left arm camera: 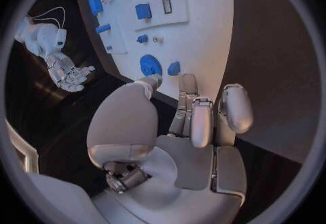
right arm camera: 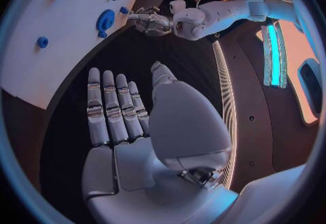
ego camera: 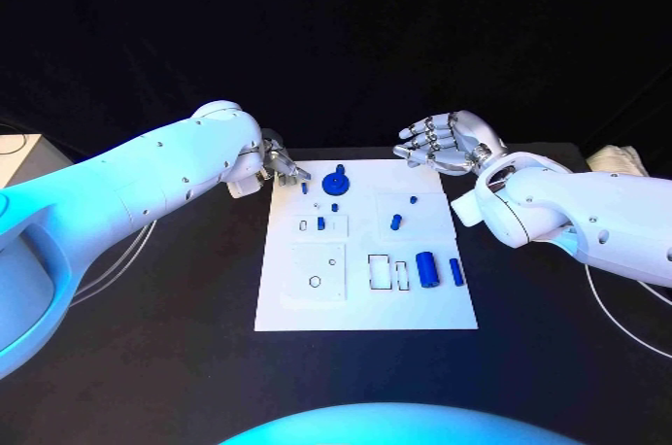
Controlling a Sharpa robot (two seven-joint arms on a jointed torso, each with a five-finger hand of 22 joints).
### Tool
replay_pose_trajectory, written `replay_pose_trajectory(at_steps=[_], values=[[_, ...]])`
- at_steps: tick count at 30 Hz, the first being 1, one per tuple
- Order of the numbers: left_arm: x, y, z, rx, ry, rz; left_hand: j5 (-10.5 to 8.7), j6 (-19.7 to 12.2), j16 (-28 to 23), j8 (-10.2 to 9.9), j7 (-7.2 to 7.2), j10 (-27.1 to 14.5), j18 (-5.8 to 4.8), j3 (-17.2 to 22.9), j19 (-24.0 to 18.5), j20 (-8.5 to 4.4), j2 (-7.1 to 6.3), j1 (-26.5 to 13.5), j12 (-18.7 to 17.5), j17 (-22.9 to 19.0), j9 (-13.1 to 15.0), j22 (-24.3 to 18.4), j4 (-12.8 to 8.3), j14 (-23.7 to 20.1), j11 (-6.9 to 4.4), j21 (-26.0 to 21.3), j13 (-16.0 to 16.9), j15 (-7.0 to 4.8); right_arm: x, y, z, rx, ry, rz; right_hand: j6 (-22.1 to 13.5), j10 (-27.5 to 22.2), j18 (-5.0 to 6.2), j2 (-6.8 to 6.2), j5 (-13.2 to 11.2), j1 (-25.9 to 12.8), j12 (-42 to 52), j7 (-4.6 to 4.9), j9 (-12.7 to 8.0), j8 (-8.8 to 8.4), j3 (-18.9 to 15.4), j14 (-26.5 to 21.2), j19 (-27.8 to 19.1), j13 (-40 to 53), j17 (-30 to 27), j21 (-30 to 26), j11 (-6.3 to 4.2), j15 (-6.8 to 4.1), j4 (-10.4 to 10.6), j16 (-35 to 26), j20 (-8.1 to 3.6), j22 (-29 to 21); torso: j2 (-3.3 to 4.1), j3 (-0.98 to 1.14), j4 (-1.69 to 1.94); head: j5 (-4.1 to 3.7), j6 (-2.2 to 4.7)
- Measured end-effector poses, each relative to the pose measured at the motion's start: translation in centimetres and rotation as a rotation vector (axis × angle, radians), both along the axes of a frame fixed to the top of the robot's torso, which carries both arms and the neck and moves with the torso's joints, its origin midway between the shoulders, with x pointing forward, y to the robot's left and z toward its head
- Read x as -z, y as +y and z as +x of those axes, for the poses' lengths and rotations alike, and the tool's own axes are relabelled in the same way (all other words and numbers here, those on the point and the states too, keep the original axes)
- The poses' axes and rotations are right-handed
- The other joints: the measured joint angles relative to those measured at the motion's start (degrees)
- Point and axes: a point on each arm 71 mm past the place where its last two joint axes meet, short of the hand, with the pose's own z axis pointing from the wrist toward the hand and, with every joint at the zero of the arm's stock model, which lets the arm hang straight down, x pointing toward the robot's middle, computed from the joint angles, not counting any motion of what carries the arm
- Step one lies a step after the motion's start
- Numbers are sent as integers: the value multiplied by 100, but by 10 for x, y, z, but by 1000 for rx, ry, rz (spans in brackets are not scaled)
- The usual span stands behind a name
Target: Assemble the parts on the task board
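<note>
— Silver fingers on the left robot hand (ego camera: 276, 166) sit at the top left corner of the task board (ego camera: 357, 314), curled near a blue round part (ego camera: 338, 183). They pinch nothing.

— And the right robot hand (ego camera: 441, 142)?

— Half open, holding nothing, above the black worktop (ego camera: 168, 367) by the board's top right corner.

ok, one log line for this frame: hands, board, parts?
left hand: mostly closed, at task board far corner | right hand: half open, off board | round blue part: on board
</note>
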Motion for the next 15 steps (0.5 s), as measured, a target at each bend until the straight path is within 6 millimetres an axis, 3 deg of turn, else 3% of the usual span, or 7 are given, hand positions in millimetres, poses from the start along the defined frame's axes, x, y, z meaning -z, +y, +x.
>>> replay_pose_trajectory(at_steps=[15], values=[[2,-2,-1,11,23,-12,0,32,0,0,-13,0,0,17,21,21,33,94,0,0,-18,24,-17,0,0,0,0,0,0,1,0,1,1,7,0,12,0,0,0,0,-22,0,-5,0,15,0,1,0,-22,0,11,0,16,-23,1,-16,-7,3,7,-16,-18]])
